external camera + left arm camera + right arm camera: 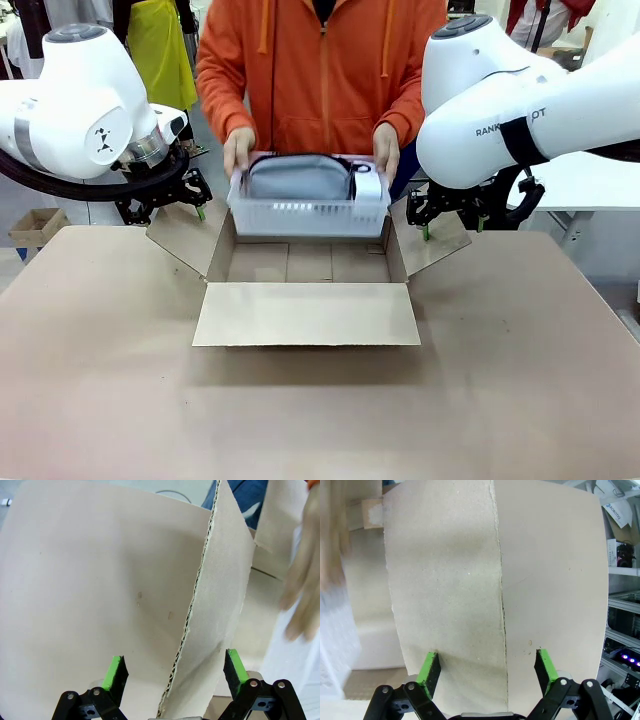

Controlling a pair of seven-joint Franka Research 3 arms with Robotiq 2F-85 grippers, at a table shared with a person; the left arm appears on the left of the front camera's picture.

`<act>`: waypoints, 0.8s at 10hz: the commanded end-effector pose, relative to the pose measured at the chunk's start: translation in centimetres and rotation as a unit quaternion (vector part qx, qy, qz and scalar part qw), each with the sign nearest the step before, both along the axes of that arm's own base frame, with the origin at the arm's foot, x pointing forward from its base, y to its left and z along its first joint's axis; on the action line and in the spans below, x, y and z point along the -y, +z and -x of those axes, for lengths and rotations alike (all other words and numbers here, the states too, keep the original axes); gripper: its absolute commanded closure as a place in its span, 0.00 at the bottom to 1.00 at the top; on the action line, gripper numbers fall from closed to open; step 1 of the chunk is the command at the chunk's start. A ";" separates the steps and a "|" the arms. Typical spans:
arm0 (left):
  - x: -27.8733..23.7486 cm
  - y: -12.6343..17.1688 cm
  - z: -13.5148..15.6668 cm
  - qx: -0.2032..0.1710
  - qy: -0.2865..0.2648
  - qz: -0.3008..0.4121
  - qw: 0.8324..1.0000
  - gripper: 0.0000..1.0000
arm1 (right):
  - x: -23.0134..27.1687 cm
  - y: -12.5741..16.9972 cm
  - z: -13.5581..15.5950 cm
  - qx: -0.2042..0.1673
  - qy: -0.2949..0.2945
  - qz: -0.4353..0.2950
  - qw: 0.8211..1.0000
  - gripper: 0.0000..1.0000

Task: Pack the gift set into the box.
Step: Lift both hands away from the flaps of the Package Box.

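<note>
A person in an orange hoodie holds the gift set (305, 214) in both hands just above the far edge of the box (305, 315). The pale grey tray carries a grey zip pouch (295, 178) and a small white item (368, 186). The box lies open with its flaps spread. My left gripper (165, 212) is open at the left flap (185, 240). That flap's edge (220, 595) stands between its fingers (175, 672). My right gripper (452, 225) is open at the right flap (445, 240), which passes between its fingers (487, 670).
A small brown carton (35, 225) sits off the table at the far left. The brown tabletop (320, 420) stretches in front of the box. A blurred hand (300, 590) shows beside the left flap. Shelves with equipment (622, 630) stand to the right.
</note>
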State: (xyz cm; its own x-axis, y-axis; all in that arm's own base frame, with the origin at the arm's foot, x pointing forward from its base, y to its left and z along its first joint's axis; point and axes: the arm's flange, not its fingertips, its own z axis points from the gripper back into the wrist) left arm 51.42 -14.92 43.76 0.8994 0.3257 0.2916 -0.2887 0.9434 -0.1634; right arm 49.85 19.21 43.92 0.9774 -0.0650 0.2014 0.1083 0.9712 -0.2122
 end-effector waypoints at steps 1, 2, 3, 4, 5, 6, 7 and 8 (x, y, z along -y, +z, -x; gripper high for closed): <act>0.3 0.1 0.0 -0.001 0.011 -0.008 1.000 0.00 | -0.1 0.2 -0.3 0.007 -0.010 0.011 1.000 0.00; 0.3 0.1 0.0 -0.001 0.011 -0.008 1.000 0.00 | -0.1 0.2 -0.3 0.007 -0.010 0.011 1.000 0.00; 0.3 0.1 0.0 -0.001 0.011 -0.008 1.000 0.00 | -0.1 0.2 -0.3 0.007 -0.010 0.011 1.000 0.00; 0.3 0.1 0.0 -0.001 0.011 -0.008 1.000 0.00 | -0.1 0.2 -0.3 0.007 -0.010 0.011 1.000 0.00; 0.3 0.1 0.0 -0.001 0.011 -0.008 1.000 0.00 | -0.1 0.2 -0.3 0.007 -0.010 0.011 1.000 0.00; 0.3 0.1 0.0 -0.001 0.011 -0.008 1.000 0.00 | -0.1 0.2 -0.3 0.007 -0.010 0.011 1.000 0.00; 0.3 0.1 0.0 -0.001 0.011 -0.008 1.000 0.00 | -0.1 0.2 -0.3 0.007 -0.010 0.011 1.000 0.00; 0.3 0.1 0.0 -0.001 0.011 -0.008 1.000 0.00 | -0.1 0.2 -0.3 0.007 -0.010 0.011 1.000 0.00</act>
